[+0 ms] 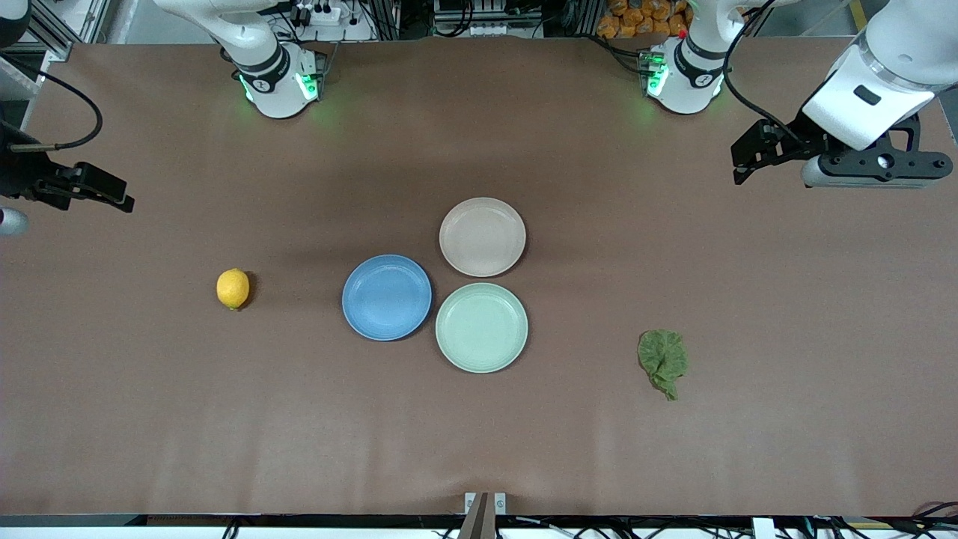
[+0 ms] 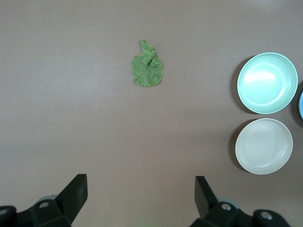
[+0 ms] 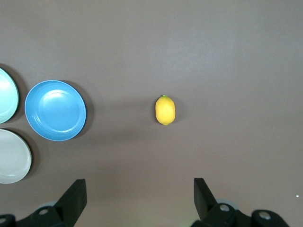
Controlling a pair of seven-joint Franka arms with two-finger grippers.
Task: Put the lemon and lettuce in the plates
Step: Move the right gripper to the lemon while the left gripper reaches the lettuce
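Note:
The yellow lemon (image 1: 233, 288) lies on the brown table toward the right arm's end, beside the blue plate (image 1: 387, 297). The dark green lettuce (image 1: 663, 361) lies toward the left arm's end, nearer to the front camera than the plates. The beige-pink plate (image 1: 483, 236) lies near the blue one; both are empty. My left gripper (image 1: 742, 171) is open and empty, up over bare table at the left arm's end; its wrist view shows the lettuce (image 2: 147, 70). My right gripper (image 1: 120, 199) is open and empty, over the table's edge at the right arm's end; its wrist view shows the lemon (image 3: 165, 109).
A pale mint-green plate (image 1: 481, 327), empty, sits against the blue and beige-pink plates, nearer to the front camera. The brown table (image 1: 479, 449) reaches to the front edge, where a small bracket (image 1: 484, 503) stands.

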